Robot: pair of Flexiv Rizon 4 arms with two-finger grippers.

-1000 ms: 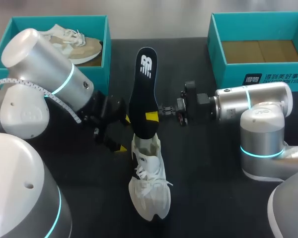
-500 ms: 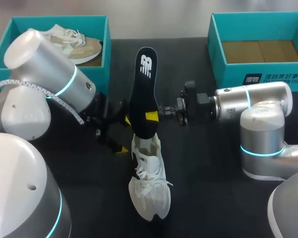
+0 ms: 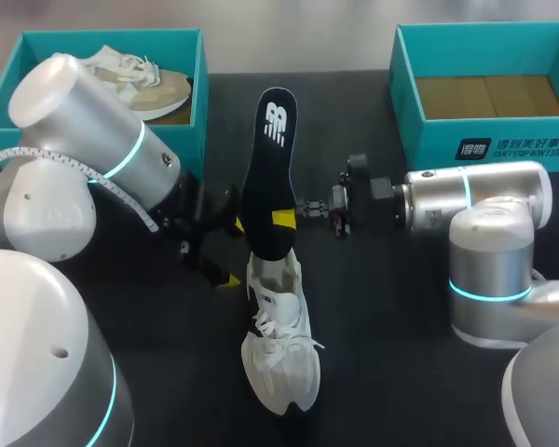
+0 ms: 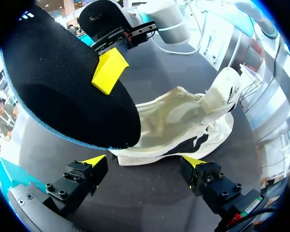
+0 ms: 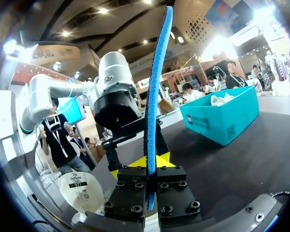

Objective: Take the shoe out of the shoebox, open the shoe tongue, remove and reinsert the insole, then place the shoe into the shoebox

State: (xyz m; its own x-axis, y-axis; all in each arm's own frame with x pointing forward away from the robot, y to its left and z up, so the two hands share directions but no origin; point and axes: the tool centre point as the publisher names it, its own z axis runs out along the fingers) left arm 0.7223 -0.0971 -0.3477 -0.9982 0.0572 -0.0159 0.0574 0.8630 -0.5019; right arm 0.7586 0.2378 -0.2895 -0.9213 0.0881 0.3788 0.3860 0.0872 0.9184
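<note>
Currently insole (image 3: 272,168) clamped in right end effector (image 3: 287,220), lower end at shoe (image 3: 278,345).

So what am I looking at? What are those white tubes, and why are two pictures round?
Those are two robot arms, the left arm and the right arm, each ending in a two-fingered gripper with yellow tips. The wide picture is from a camera overhead, looking down on the table; each round one is from a camera on an arm's wrist. A white shoe sits on the table. At the far corners stand two teal shoeboxes: the left box holds another shoe, the right box looks empty. The right gripper pinches a black insole upright, its lower end at the shoe's opening. The left gripper is open beside the shoe, holding nothing.
</note>
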